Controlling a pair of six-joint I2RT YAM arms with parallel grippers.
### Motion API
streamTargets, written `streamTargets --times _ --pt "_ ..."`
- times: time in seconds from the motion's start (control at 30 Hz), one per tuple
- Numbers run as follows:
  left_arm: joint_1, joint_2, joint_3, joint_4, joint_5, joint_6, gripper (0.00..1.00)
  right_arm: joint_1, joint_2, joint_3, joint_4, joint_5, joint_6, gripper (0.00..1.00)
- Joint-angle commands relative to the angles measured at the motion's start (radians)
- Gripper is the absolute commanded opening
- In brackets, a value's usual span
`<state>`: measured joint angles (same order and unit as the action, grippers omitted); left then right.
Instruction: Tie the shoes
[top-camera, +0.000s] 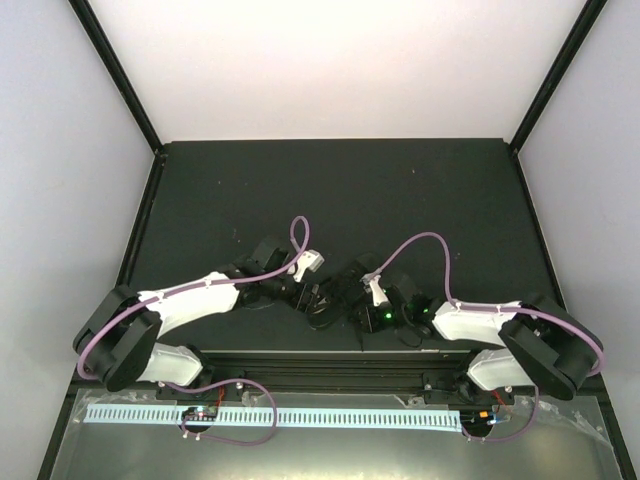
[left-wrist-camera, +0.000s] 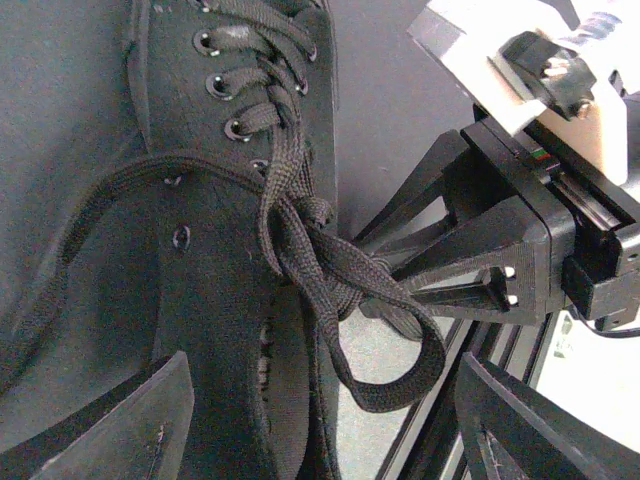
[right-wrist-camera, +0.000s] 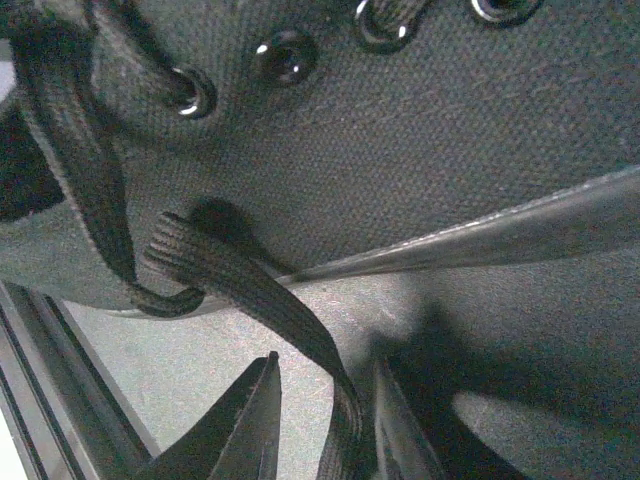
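Left claw (left-wrist-camera: 325, 365) hangs wide open over the shoe (left-wrist-camera: 230, 300); laces (left-wrist-camera: 300, 250) are crossed, one loop slack. Right claw (right-wrist-camera: 325, 400) sits narrow around one strand, can't tell if it's pinched. From above, the shoe's on the table (top-camera: 350, 190), front-centre between both. Looks mid-knot: next needs a firm pinch, then an outward pull.

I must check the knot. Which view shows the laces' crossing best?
The left wrist view: the laces cross and twist in full there. The right wrist view shows one strand inside the right gripper; the top view shows only the dark shoe.
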<state>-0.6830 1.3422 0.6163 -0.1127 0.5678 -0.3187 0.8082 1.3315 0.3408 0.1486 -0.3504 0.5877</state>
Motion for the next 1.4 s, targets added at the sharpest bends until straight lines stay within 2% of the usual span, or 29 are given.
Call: streamTargets --times 0.0,0.17,0.23,0.27,0.37,0.43,0.5,0.7,1.07,1.17,1.3,1.37 --pt "-0.015 0.038 -0.002 0.057 0.059 -0.033 0.75 0.007 0.018 0.014 0.026 0.015 0.007 0.26" --pt "-0.025 0.047 0.003 0.09 0.064 -0.04 0.71 0.008 0.013 0.009 0.008 0.031 0.019 0.13" --pt "-0.026 0.041 0.003 0.086 0.036 -0.039 0.56 0.007 0.004 0.012 -0.014 0.044 0.022 0.06" --pt "-0.026 0.036 0.002 0.08 0.021 -0.038 0.45 0.007 -0.005 0.014 -0.031 0.055 0.025 0.03" --pt "-0.025 0.029 -0.002 0.07 -0.003 -0.037 0.21 0.008 -0.046 0.029 -0.117 0.098 0.017 0.02" --pt "-0.025 0.031 -0.006 0.071 -0.01 -0.038 0.09 0.006 -0.086 0.042 -0.217 0.157 0.008 0.02" --pt "-0.024 0.032 -0.011 0.07 -0.02 -0.038 0.02 -0.001 -0.125 0.058 -0.316 0.232 0.001 0.02" --pt "-0.024 0.028 -0.025 0.077 -0.047 -0.046 0.02 -0.103 -0.244 0.058 -0.457 0.283 0.004 0.02" --pt "-0.023 0.03 -0.03 0.063 -0.084 -0.051 0.02 -0.118 -0.387 0.078 -0.549 0.354 0.086 0.02" --pt "-0.023 0.009 -0.032 0.057 -0.082 -0.049 0.01 -0.116 -0.42 0.064 -0.504 0.271 0.054 0.02" --pt "-0.023 -0.029 -0.023 0.02 -0.079 -0.03 0.01 -0.101 -0.431 0.024 -0.372 0.037 -0.003 0.02" --pt "-0.023 -0.044 -0.016 -0.011 -0.091 -0.018 0.02 -0.073 -0.42 0.019 -0.335 -0.021 -0.011 0.02"
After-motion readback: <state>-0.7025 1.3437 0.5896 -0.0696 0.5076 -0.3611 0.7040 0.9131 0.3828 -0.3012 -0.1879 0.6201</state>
